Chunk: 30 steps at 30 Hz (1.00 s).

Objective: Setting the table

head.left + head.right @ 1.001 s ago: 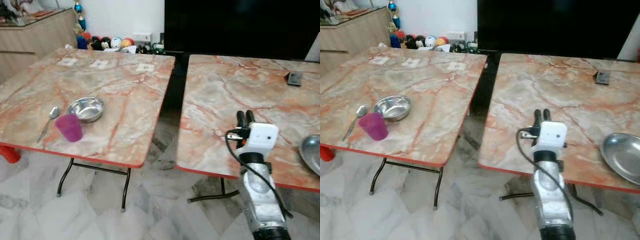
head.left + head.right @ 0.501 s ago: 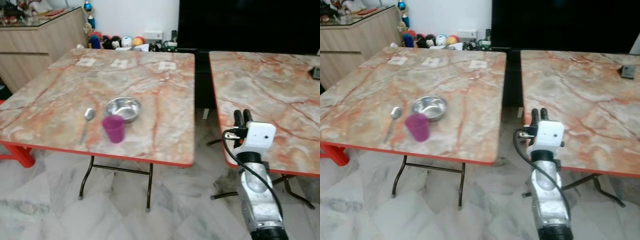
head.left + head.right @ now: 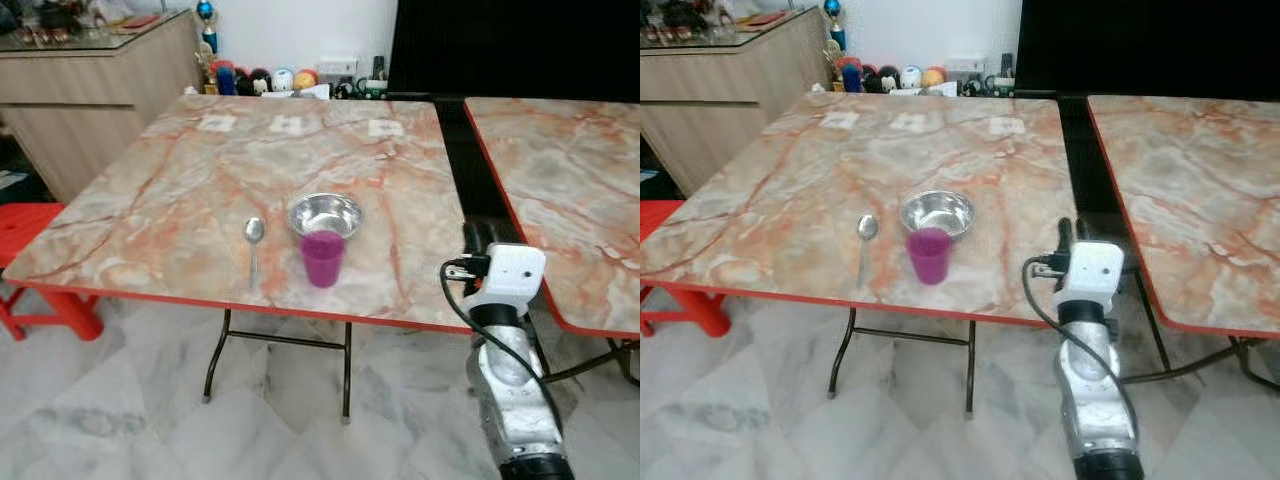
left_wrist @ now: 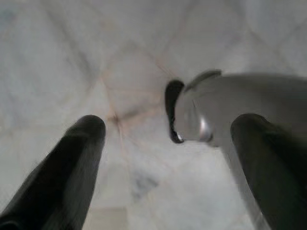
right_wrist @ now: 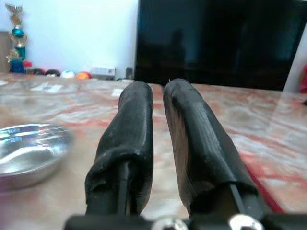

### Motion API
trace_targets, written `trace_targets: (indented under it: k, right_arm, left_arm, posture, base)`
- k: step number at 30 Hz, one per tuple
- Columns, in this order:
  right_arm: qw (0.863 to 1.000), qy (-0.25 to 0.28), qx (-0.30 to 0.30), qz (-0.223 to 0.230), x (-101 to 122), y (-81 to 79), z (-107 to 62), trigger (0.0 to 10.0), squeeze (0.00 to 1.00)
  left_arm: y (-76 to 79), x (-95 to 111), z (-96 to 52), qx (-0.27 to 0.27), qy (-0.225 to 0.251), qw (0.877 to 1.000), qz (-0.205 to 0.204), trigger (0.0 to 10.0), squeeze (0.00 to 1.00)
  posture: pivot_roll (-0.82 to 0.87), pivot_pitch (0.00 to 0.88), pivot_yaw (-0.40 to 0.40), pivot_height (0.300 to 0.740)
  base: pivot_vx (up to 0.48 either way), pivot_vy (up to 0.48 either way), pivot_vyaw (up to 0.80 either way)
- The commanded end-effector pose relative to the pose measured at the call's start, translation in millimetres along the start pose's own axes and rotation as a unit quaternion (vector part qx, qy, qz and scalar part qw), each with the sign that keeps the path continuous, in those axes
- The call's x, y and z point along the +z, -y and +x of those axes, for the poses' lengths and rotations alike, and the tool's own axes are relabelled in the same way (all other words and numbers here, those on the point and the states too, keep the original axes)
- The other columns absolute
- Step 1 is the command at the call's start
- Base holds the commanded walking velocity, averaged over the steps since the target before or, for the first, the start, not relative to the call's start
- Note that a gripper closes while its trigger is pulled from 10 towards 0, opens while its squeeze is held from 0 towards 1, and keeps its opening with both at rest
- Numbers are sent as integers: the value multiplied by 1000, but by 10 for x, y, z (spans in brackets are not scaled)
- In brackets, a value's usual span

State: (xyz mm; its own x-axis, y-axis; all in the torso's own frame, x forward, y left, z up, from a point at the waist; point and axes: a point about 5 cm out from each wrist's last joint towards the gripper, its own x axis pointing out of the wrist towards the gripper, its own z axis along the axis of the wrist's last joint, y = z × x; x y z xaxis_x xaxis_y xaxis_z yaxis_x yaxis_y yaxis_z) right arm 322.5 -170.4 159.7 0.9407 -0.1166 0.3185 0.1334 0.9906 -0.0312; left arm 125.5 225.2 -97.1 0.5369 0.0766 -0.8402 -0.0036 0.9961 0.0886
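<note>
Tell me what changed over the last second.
The view swung toward the left table, so the camera turned, not the things. The spoon, steel bowl and purple cup kept their arrangement. The right gripper stayed raised and empty, fingers together; the left gripper hangs open.

Two worktops stand side by side with a narrow gap between them: the left worktop in front of the robot and the right worktop off to its right. On the left worktop, near its front edge, a cup stands just in front of a bowl, touching or nearly touching it. A spoon lies to the left of both, handle toward the front edge. The right pincer sits at the left worktop's front right corner, beside the gap. A cabinet stands behind and to the left. A stool sits on the floor at the left worktop's left corner.
</note>
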Motion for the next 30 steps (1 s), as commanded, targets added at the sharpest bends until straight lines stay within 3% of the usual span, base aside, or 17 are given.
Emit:
trace_targets:
  k: [1,17,30]
  right_arm:
    - [1000,7,13,9,43,-94,12,10000,0]
    - [1000,2,19,10,26,-125,9,10000,0]
    - [1000,-5,18,12,-8,-114,0,10000,0]
  left_arm:
    - [-44,-118,-35,4,-22,1000,6,10000,0]
    - [-46,-119,-36,4,-21,1000,7,10000,0]
    - [-50,-113,-37,5,-17,1000,8,10000,0]
  posture:
    - [14,72,0,740]
    - [15,73,1,740]
    - [18,75,2,740]
  base:
    - [0,480,0]
    - [0,479,0]
    - [0,0,0]
